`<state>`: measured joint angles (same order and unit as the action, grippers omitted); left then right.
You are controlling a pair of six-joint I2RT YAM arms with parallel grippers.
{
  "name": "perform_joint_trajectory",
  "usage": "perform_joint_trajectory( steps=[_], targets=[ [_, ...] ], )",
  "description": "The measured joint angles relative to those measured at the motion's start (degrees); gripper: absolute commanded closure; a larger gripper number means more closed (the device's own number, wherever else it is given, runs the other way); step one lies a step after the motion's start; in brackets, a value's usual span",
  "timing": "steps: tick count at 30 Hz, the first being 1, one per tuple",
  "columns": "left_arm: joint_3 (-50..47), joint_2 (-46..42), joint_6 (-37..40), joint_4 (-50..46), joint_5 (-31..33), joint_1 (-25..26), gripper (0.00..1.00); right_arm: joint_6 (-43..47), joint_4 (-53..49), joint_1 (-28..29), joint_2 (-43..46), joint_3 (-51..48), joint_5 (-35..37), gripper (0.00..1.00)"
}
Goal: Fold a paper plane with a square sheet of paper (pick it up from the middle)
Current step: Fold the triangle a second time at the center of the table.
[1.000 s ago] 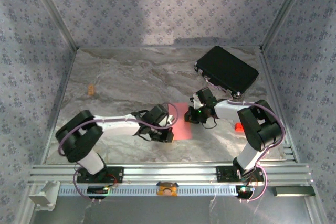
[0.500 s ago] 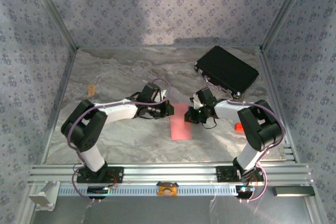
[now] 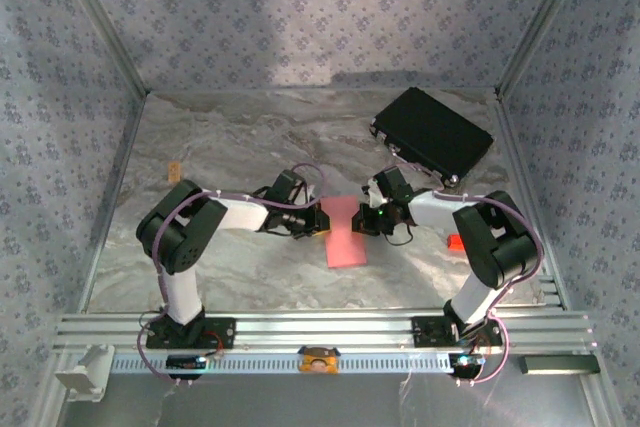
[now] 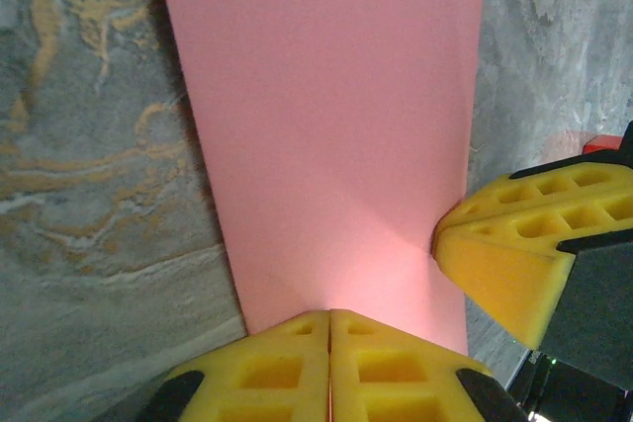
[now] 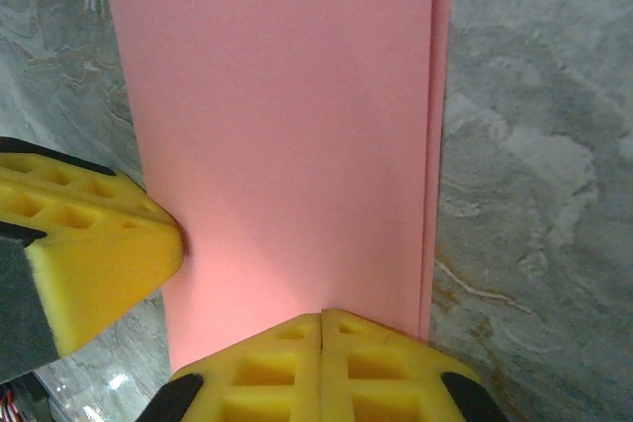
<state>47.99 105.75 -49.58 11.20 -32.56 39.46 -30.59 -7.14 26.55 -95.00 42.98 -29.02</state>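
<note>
Top external: one pink paper sheet; left hand, right hand both closed.

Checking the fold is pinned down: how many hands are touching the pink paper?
2. The left hand, shut, touches the left edge of the pink paper; the right hand, shut, the right edge.

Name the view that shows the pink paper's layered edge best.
Right wrist: the pink paper is close up, a second layer peeking out along its right edge. Left wrist is as close but shows no offset layer. Top external gives the whole narrow outline, too small for layers.
</note>
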Motion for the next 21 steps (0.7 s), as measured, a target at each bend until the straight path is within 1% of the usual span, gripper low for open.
perform_joint_trajectory(
  steps=[5, 9, 13, 21],
  targets=[
    [1.0, -0.7, 0.3, -3.2, 0.2, 0.0, 0.91, 0.0, -0.2, 0.0, 0.2, 0.0, 0.4, 1.00],
    [5.5, -0.7, 1.1, -6.6, 0.3, -0.2, 0.90, 0.0, -0.2, 0.0, 0.2, 0.0, 0.5, 1.00],
    [9.4, -0.4, 1.7, -7.2, 0.2, -0.9, 0.91, 0.0, -0.2, 0.0, 0.2, 0.0, 0.5, 1.00],
    [14.3, 6.2, 3.1, -9.5, 0.3, -2.9, 0.91, 0.0, -0.2, 0.0, 0.2, 0.0, 0.3, 1.00]
  ],
)
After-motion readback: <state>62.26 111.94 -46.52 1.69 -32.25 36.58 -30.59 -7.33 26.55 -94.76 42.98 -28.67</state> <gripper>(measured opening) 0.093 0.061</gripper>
